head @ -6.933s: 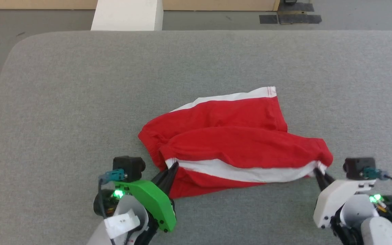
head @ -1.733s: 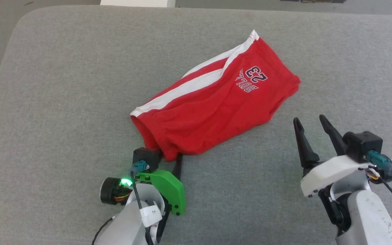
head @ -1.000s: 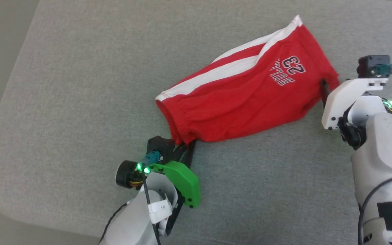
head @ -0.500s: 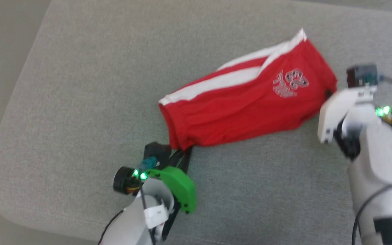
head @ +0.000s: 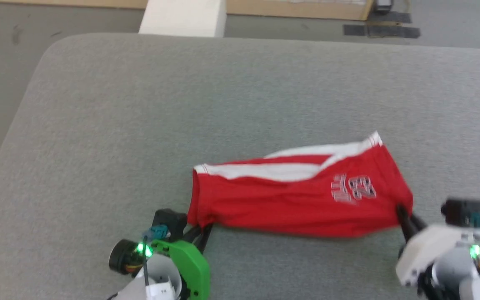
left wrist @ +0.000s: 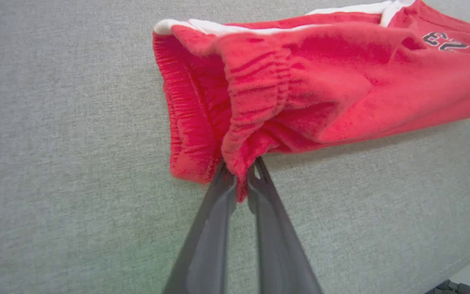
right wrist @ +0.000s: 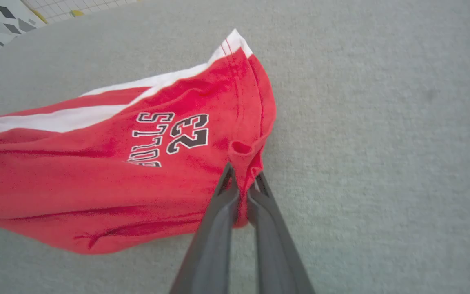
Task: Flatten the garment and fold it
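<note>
The shorts (head: 298, 204) are on the grey desk (head: 98, 104), close to its near edge and a little toward the right side. They are drawn long from left to right between the two grippers. The left gripper (left wrist: 241, 173) has its fingers pressed together on the gathered waistband corner. The right gripper (right wrist: 243, 175) pinches the hem of the leg, just beside the "23" print. The white stripe runs along the far side of the shorts.
</note>
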